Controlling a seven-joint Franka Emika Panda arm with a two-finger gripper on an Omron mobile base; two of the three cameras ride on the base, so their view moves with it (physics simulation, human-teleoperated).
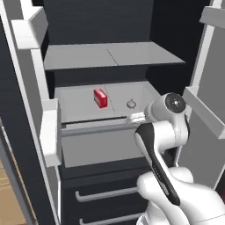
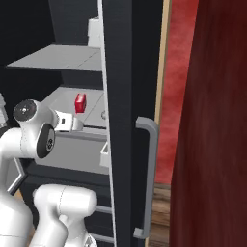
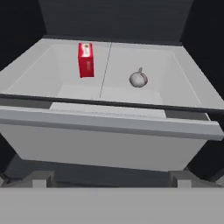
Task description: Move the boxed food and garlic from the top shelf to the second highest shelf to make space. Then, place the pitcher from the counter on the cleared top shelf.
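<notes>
Dark fridge cabinet (image 1: 101, 19) fills the frame, its door (image 2: 126, 144) with grey handle (image 2: 148, 178) mid-frame, red wall (image 2: 176, 72) at right, wood floor (image 1: 8, 197) lower right.

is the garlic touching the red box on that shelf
No, in the hand view the garlic sits well to the right of the boxed food, with bare grey shelf floor between them.

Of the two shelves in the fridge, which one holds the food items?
The lower shelf: the boxed food and garlic sit there; the top shelf is bare.
</notes>
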